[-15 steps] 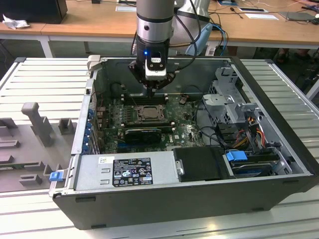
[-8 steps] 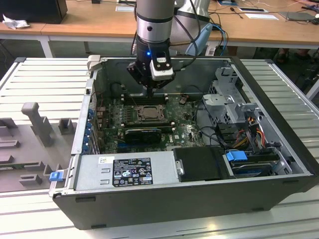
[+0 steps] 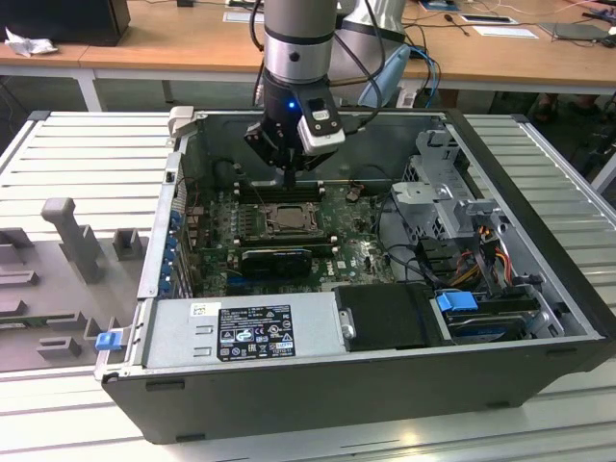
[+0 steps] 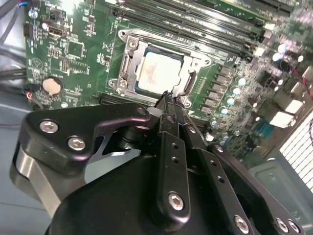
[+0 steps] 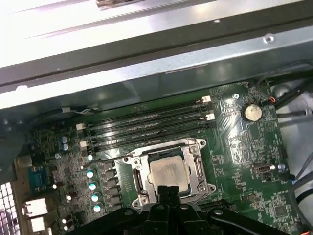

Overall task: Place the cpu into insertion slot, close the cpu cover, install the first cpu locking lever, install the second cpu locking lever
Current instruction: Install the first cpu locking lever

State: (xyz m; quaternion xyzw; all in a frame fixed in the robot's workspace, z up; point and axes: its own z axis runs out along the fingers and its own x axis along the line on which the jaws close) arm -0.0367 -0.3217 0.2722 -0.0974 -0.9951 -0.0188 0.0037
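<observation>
The cpu (image 4: 159, 73) (image 5: 168, 171), a pale square chip, lies in the insertion slot (image 3: 287, 219) on the green motherboard. The cpu cover (image 4: 128, 51) (image 5: 194, 147), a metal frame, lies flat around the chip in both wrist views. My gripper (image 3: 289, 179) (image 4: 168, 100) (image 5: 168, 188) hangs above the socket, and its tips point at the socket's edge. Its two black fingers (image 4: 172, 147) are pressed together with nothing between them. A thin metal lever (image 5: 105, 158) runs out from one side of the socket.
The open computer case (image 3: 539, 289) surrounds the board. Black memory slots (image 5: 146, 127) run beside the socket, and a black heatsink block (image 3: 277, 260) lies in front of it. Drive cage and cables (image 3: 462, 231) fill the exterior view's right. A grey fixture (image 3: 72, 236) stands outside on the left.
</observation>
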